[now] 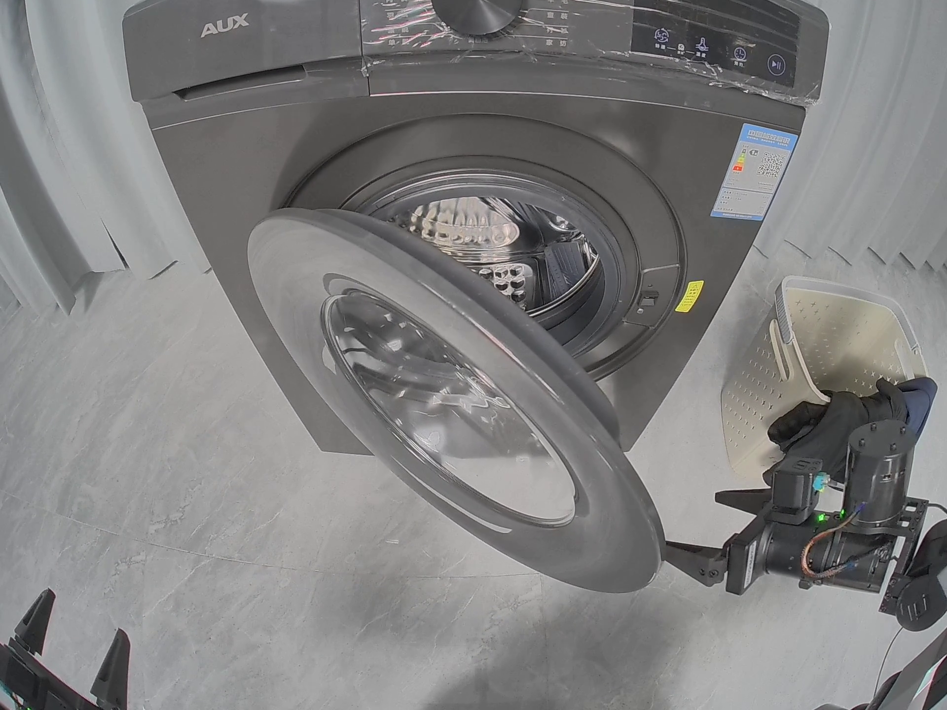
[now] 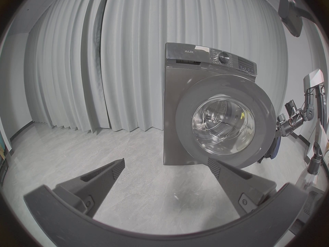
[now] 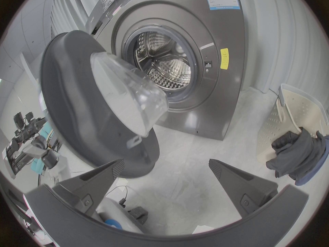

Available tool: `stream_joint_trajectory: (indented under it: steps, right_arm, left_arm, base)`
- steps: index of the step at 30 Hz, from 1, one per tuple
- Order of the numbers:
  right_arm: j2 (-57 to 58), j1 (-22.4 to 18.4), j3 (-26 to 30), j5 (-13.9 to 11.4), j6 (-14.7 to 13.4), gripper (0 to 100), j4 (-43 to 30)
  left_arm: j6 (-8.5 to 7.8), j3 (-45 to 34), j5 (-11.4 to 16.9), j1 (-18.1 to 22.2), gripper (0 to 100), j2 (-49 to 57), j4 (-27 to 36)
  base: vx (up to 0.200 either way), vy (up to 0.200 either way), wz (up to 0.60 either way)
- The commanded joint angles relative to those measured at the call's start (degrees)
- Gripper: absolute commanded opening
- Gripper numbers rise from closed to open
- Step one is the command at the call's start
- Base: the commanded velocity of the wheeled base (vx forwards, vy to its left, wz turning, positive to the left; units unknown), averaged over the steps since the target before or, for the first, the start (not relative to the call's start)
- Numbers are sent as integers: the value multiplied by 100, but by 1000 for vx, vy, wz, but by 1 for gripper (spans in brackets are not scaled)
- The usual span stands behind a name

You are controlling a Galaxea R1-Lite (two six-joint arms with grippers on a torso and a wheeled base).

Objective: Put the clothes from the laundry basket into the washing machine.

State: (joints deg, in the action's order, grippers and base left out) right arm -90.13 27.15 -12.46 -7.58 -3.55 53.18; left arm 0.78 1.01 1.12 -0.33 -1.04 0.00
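Head view: washing machine [image 1: 247, 150] door [image 1: 444, 396] open, clothes [image 1: 829, 424] draped on laundry basket [image 1: 838, 332] rim, 4 o'clock of machine
R gripper [image 1: 715, 530] fingers apart, empty, just beside door edge; L gripper [image 1: 74, 643] fingers apart, empty, at 7 o'clock

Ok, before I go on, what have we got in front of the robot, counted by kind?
Washing machine: 1, door open
Laundry basket: 1
Heap of dark clothes: 1, garments in it uncountable
End effectors: 2, left end effector and right end effector, both open
Total: 5
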Motion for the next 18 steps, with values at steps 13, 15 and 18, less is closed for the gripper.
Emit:
stream_joint_trajectory:
  steps: [13,15,18]
  right_arm:
    - [-321,1126,-187,20,-401,100,360]
    - [-357,1038,-275,64,-401,100,387]
    - [-568,713,-486,380,-401,100,351]
  left_arm:
    - [1,-92,2,7,100,86,0]
    - [1,-92,2,-2,100,86,0]
    - [1,-92,2,7,100,86,0]
  base:
    - [0,0,0]
    - [0,0,0]
    - [0,0,0]
